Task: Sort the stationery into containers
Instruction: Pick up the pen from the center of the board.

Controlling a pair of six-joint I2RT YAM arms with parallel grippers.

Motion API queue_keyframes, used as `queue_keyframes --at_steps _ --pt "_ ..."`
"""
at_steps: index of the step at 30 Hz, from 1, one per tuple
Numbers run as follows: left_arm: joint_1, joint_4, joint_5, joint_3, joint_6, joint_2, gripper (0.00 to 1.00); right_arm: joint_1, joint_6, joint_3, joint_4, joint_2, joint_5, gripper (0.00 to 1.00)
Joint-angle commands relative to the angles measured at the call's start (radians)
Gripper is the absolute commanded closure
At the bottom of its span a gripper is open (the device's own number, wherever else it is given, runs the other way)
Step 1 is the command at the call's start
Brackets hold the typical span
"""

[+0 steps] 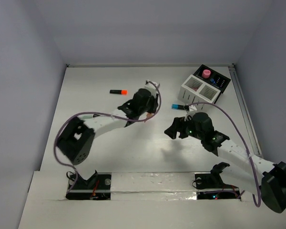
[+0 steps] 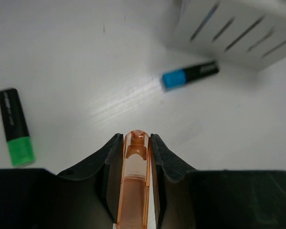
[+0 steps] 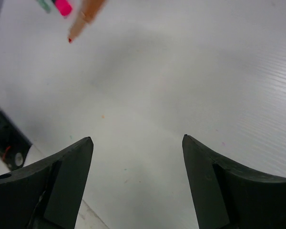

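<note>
My left gripper [image 2: 135, 138] is shut on a translucent orange pen [image 2: 135, 177] that runs lengthwise between its fingers, held above the table. On the table below lie a green-capped black highlighter [image 2: 14, 128] to the left and a blue-capped one [image 2: 188, 75] ahead, next to the white slatted container [image 2: 238, 28]. From above, the left gripper [image 1: 150, 110] hovers mid-table. The white slatted box [image 1: 199, 89] joins a black box [image 1: 215, 80] at the back right. My right gripper [image 3: 137, 139] is open with nothing between its fingers, low over bare table, and stands right of centre [image 1: 173, 131].
An orange-capped highlighter [image 1: 118, 91] lies at the back left of centre. The blue-capped highlighter [image 1: 179, 107] lies just left of the white box. A pink round cap [image 1: 207, 73] sticks up from the black box. The orange pen's tip [image 3: 81, 21] and a pink piece [image 3: 63, 6] show in the right wrist view.
</note>
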Motion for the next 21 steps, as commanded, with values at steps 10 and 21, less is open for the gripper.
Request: queue_keyframes --at_steps 10,21 --pt "0.14 0.333 0.178 -0.344 -0.379 -0.627 1.0 0.023 0.033 0.075 0.343 0.078 -0.235 0.16" --pt "0.166 0.413 0.444 -0.46 -0.519 -0.799 1.0 0.032 0.053 0.247 0.416 0.131 -0.284 0.48"
